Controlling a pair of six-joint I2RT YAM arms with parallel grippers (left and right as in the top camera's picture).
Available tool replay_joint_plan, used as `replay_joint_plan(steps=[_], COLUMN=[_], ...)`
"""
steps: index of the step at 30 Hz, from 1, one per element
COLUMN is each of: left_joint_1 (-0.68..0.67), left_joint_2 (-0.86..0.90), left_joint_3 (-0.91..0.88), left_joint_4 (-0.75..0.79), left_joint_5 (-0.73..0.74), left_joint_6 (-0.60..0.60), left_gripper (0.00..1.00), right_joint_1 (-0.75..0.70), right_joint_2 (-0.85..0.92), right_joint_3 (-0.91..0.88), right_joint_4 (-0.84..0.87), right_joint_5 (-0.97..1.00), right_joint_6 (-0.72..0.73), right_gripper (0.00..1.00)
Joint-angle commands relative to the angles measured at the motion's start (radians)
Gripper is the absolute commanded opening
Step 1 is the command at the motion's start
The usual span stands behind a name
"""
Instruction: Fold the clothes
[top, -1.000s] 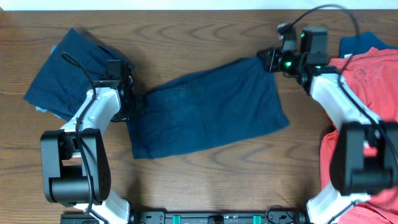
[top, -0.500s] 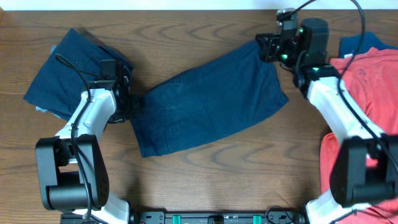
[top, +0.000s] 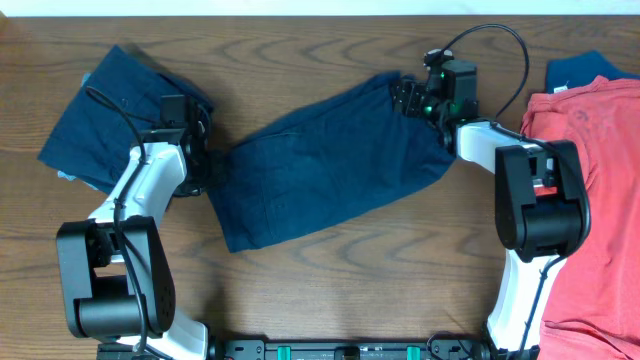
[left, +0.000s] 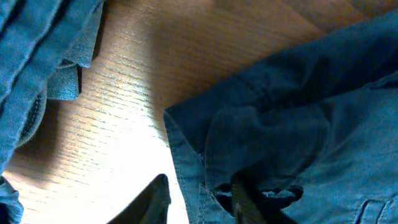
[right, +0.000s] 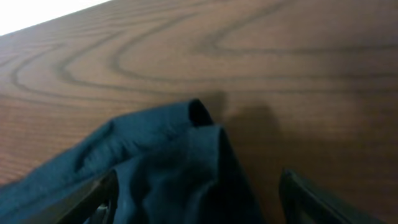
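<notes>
I am watching navy shorts (top: 330, 165) lying folded in half at the table's (top: 330, 290) middle. My left gripper (left: 199, 186) and right gripper (right: 199, 180) are both gaping at their ends. Coral shirts (top: 600, 150) are waiting at the table's right.

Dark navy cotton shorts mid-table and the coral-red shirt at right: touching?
Apart. Overhead view shows bare wooden table between the dark navy cotton shorts and the coral-red shirt.
</notes>
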Motion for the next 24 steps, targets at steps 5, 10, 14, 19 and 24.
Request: replay_joint_plan(steps=[5,10,14,19,24], left_joint_1=[0.007,0.005,0.004,0.004,0.004], left_joint_2=[-0.013,-0.013,-0.013,-0.012,-0.005], left_joint_3=[0.015,0.015,0.014,0.0,-0.032], left_joint_4=[-0.027,-0.021,-0.019,-0.011,0.023], left_joint_5=[-0.011,-0.011,-0.006,0.116,0.124], left_joint_6=[-0.002,0.005,0.015,0.064,0.074], left_gripper=[0.47,0.52,0.57,0.57,0.54], right_joint_1=[-0.119,-0.192,-0.201,-0.178,-0.151], right_joint_2=[-0.167,-0.245,-0.238,-0.209,-0.166], right_joint_3=[0.009,0.009,0.008,0.003,-0.014], right_joint_4=[-0.263,-0.486,-0.662,-0.814,-0.839], right_joint_5=[-0.13,-0.145,-0.167,-0.147,-0.109], right_joint_6=[-0.069,-0.121,-0.205,-0.285,-0.296], right_gripper=[0.87,0.85,0.88,0.77,0.46])
